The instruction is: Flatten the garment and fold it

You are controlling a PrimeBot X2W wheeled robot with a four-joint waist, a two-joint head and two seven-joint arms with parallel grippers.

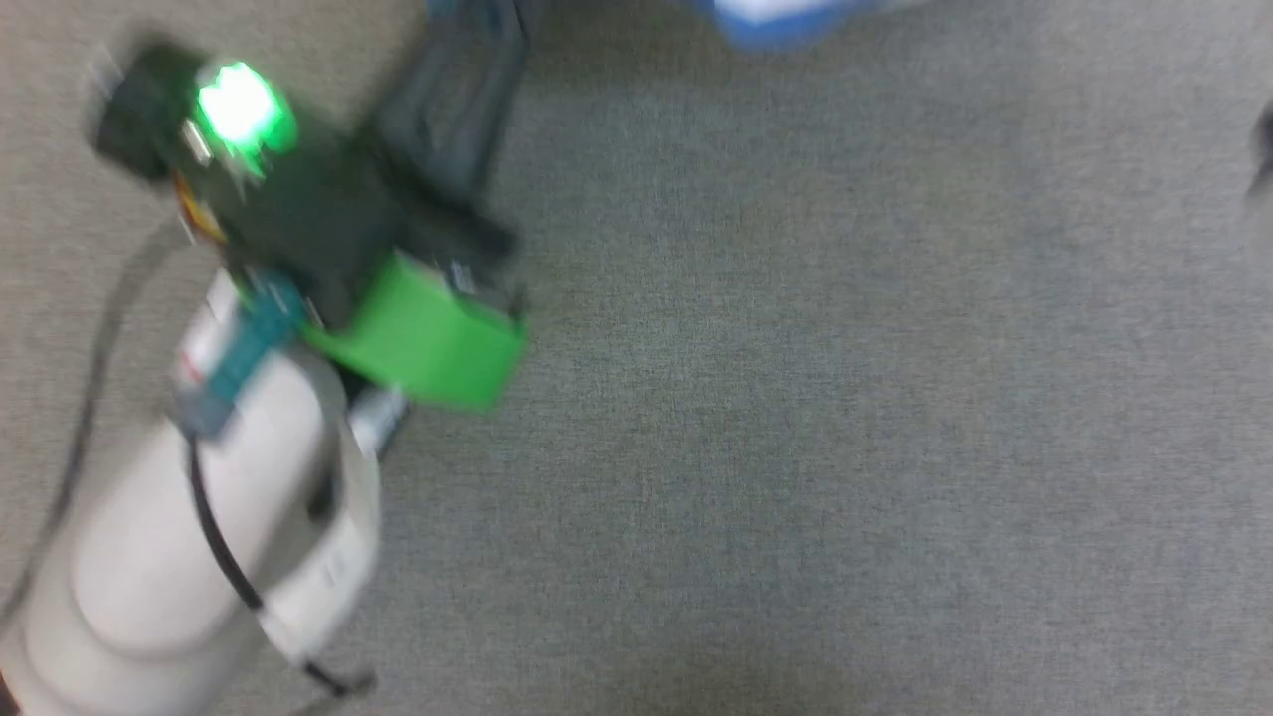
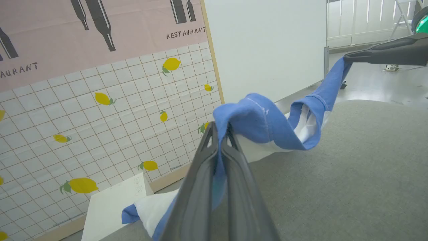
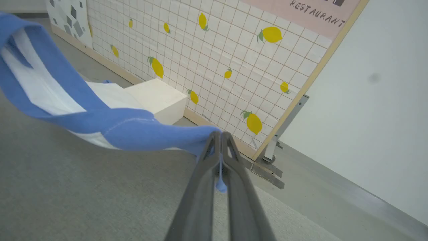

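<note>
The left gripper [image 2: 220,129], two long dark fingers, is pinched together on a blue fold of the soft thin jersey shirt with white body and bright blue shoulders [image 2: 260,120], whose tail trails onto the far edge of the flat grey short-pile carpet [image 2: 351,174] beside a matte white block [image 2: 113,207]. The cloth sags in a slack band across to the right gripper [image 3: 220,137], clamped on another blue edge. It looks light, limp and stretchy, so seamed shoulder or hem corners seem the best holds.

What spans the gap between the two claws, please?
The garment: in the left wrist view its blue fabric sags from the left claw to the right claw.
</note>
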